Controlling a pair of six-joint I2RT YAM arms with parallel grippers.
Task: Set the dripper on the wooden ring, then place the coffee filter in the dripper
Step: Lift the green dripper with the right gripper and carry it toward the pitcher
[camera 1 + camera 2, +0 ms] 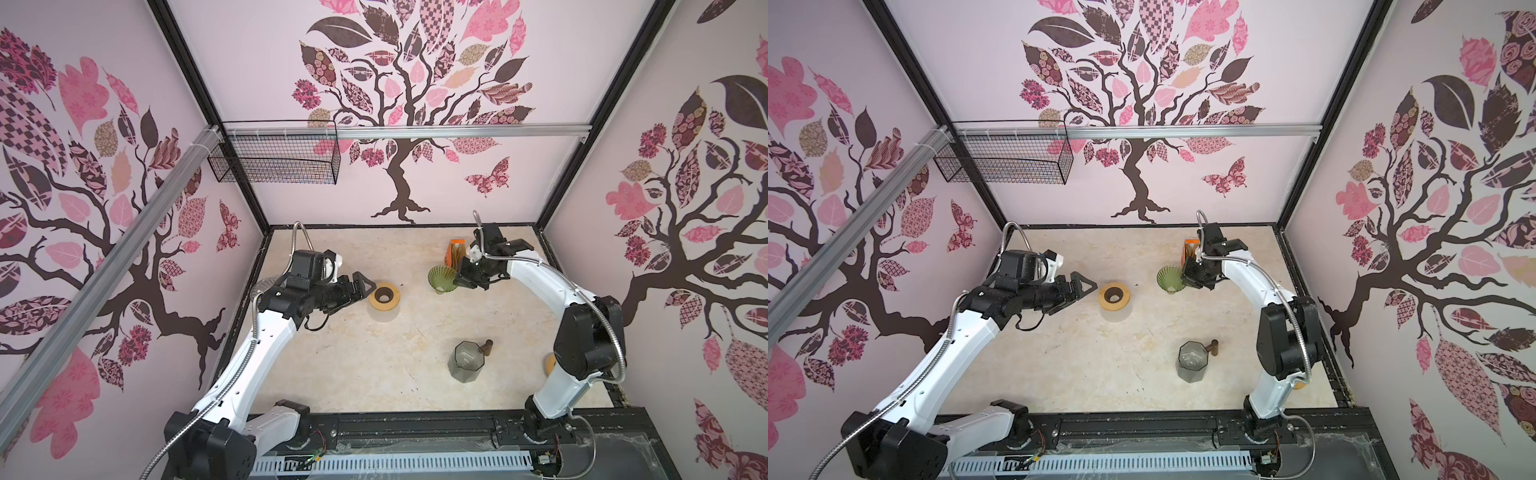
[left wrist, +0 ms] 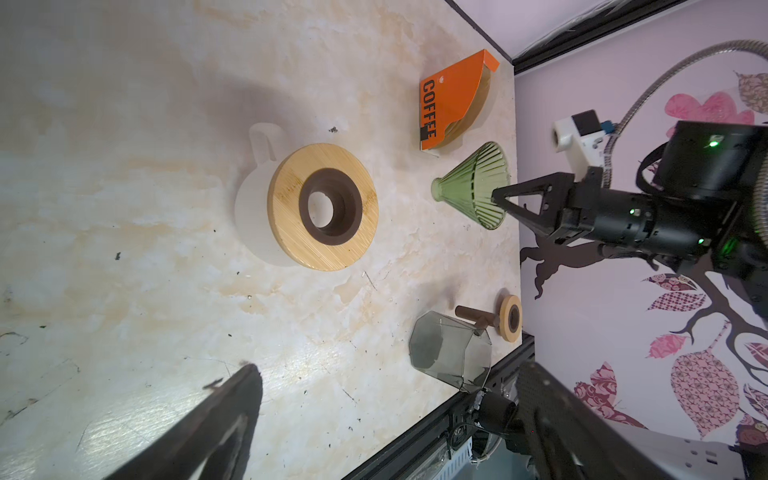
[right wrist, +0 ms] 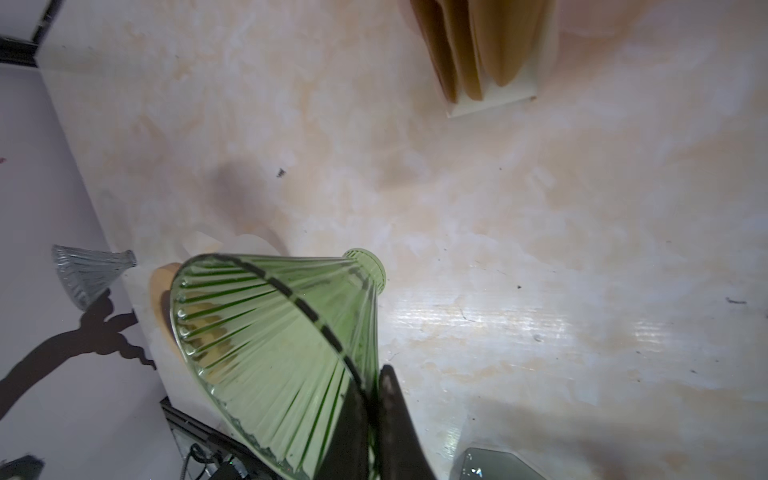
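Observation:
The green ribbed glass dripper (image 1: 441,277) (image 1: 1168,277) (image 2: 473,187) (image 3: 270,332) is held wide mouth up over the back right of the table. My right gripper (image 1: 459,281) (image 1: 1185,279) (image 2: 496,195) (image 3: 372,382) is shut on its rim, one finger inside and one outside. Its narrow foot is off the table. Just behind it, brown paper coffee filters (image 1: 458,254) (image 2: 478,104) (image 3: 478,41) stand in an orange holder (image 1: 453,249) (image 1: 1187,249) (image 2: 449,95) marked COFFEE. My left gripper (image 1: 359,293) (image 1: 1081,290) (image 2: 386,399) is open and empty at mid-left.
A wooden ring on a white mug (image 1: 384,296) (image 2: 322,205) sits just right of the left gripper. A grey glass jug (image 1: 467,359) (image 2: 451,349) with a brown handle stands front right, and a small wooden ring (image 2: 511,318) beside the right arm. A wire basket (image 1: 274,158) hangs on the back wall.

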